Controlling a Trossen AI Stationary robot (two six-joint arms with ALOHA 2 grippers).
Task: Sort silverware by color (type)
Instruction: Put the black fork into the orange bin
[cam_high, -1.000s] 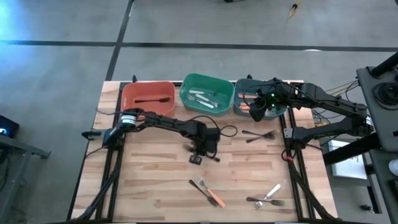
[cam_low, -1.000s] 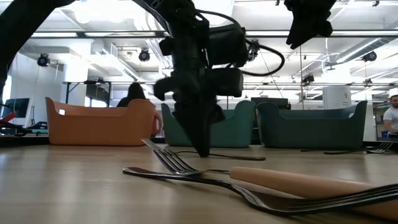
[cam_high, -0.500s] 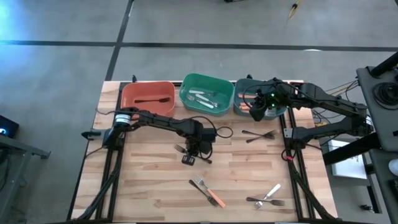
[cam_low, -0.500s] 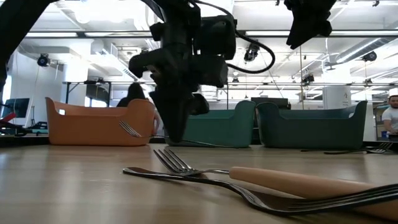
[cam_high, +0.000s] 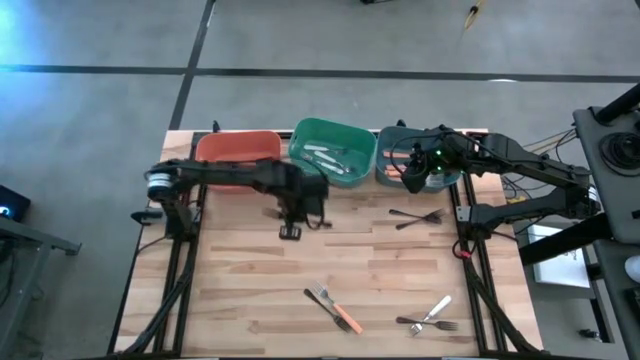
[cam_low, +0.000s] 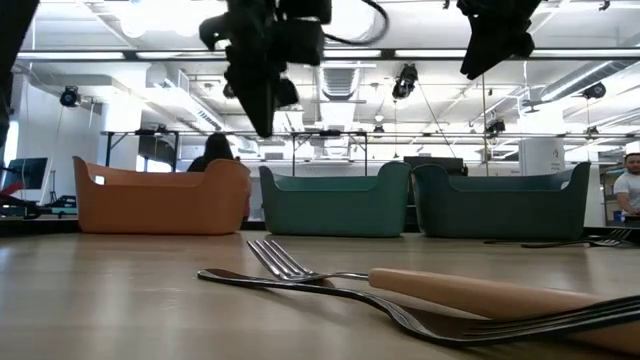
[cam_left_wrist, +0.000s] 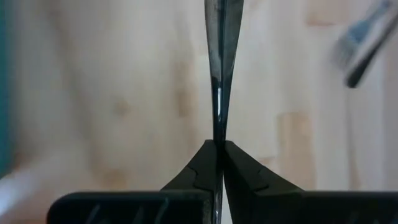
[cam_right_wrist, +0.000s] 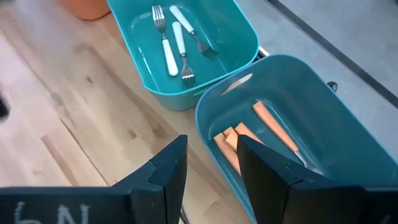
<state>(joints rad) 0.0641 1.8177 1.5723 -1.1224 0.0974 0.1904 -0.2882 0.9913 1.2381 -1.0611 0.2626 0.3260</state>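
While the left gripper (cam_high: 291, 229) hangs above the table near the red-orange bin (cam_high: 237, 148), its jaws are closed on a black fork (cam_left_wrist: 219, 68). Right gripper (cam_high: 411, 180) is over the teal bin (cam_right_wrist: 323, 118) w/ jaws open, holding nothing; orange forks (cam_right_wrist: 249, 140) lie inside.

Three bins stand side by side along the far edge of the table (cam_high: 230, 290): the left bin (cam_high: 238, 150), the middle bin (cam_high: 333, 146) and the right bin (cam_high: 400, 165), which partly lies under the right arm. Three forks (cam_right_wrist: 175, 45) lie in the middle bin, and several handles (cam_right_wrist: 249, 134) lie in the right bin. The left gripper (cam_high: 290, 231) hangs over the table just in front of the gap between the left and middle bins, its jaws closed on a thin fork (cam_left_wrist: 219, 68). The right gripper (cam_high: 410, 184) sits above the right bin. Two forks lie in front of the right bin. Near the front edge, two forks lie centrally, with another pair (cam_high: 432, 318) to their right.
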